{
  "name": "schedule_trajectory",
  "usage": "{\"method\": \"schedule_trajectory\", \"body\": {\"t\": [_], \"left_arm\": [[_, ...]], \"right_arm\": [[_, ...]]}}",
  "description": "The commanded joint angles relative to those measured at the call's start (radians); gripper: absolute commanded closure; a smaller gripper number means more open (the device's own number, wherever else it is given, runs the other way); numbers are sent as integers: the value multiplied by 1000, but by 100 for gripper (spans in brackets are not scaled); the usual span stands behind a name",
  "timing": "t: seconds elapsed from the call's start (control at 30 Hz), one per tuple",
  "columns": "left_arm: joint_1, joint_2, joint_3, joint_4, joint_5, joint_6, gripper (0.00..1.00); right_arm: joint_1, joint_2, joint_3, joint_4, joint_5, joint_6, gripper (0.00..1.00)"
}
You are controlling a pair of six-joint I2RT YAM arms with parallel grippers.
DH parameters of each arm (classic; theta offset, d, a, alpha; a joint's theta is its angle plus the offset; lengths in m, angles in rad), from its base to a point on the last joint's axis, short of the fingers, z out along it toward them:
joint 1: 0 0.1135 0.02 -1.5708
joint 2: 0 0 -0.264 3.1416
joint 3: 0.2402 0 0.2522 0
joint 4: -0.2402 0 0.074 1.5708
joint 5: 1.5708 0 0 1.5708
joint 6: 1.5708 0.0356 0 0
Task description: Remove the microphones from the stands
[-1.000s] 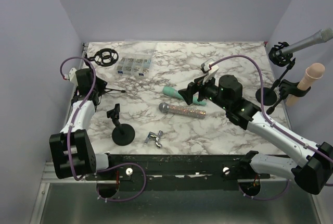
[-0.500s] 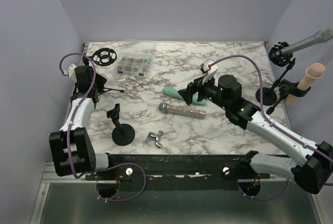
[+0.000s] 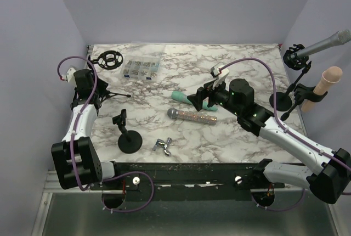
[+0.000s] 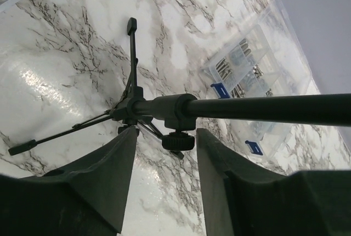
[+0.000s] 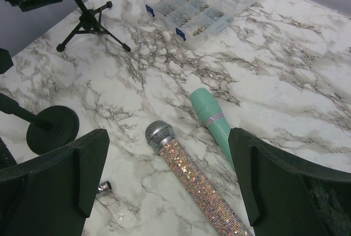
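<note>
A silver microphone (image 3: 326, 43) sits in a clip on a black stand (image 3: 281, 101) at the far right. A beige microphone (image 3: 328, 80) sits in a second clip beside it. A glitter microphone (image 3: 193, 117) and a teal microphone (image 3: 182, 97) lie on the marble, and both show in the right wrist view, glitter (image 5: 192, 173) and teal (image 5: 211, 116). My right gripper (image 3: 198, 100) hangs open and empty above them (image 5: 169, 137). My left gripper (image 3: 94, 91) is open at the far left, its jaws on either side of a small tripod stand's knob (image 4: 176, 141), not touching it.
A clear parts box (image 3: 143, 67) and a black shock mount (image 3: 111, 59) lie at the back left. A round-base stand (image 3: 129, 140) with an empty clip and a silver adapter (image 3: 163, 146) are near the front. Purple walls close in both sides.
My left wrist has drawn back toward the left rear, staying over the tripod stand. The right arm and the microphones have not moved.
</note>
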Motion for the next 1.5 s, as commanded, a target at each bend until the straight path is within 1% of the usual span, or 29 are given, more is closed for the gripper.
{"method": "schedule_trajectory", "body": {"t": [0.0,0.07,0.17,0.2,0.27,0.3,0.33,0.5,0.57,0.73,0.87,0.93,1.07,1.13,1.27,1.37,1.43,1.47], "left_arm": [[7,24,18,38,52,-6,56],[7,25,8,60,70,-10,65],[7,30,2,65,80,-26,72],[7,30,-2,69,82,-28,76],[7,25,-19,71,80,-37,89],[8,22,-31,102,76,-50,98],[8,19,-47,120,76,-67,100],[8,12,-139,249,92,-170,100],[10,17,-181,320,134,-219,100],[21,46,-305,544,184,-357,100],[29,74,-406,711,189,-459,100],[40,105,-462,835,202,-507,100],[52,214,-552,1127,229,-595,100],[53,286,-576,1287,244,-623,100],[54,397,-605,1503,251,-653,100],[58,432,-599,1544,272,-663,100],[64,439,-590,1544,291,-664,100],[67,437,-584,1532,303,-667,98]], "right_arm": [[4,1,-4,25,-15,1,0],[4,5,-2,25,-17,1,0],[4,8,-2,25,-18,1,0],[4,8,-2,25,-20,2,0],[4,11,-2,25,-20,3,0],[4,11,-2,25,-20,3,0],[4,11,-2,25,-19,2,0],[4,15,-4,27,-17,2,0],[3,16,-4,26,-17,2,0],[4,18,-4,25,-14,3,0],[3,23,-5,27,-15,4,0],[4,26,-7,28,-15,6,0],[4,33,-19,39,-21,12,0],[4,37,-17,36,-24,14,0],[4,33,-15,31,-23,13,0],[4,32,-16,33,-21,11,0],[4,34,-16,35,-20,12,0],[4,36,-15,35,-20,12,0]]}}
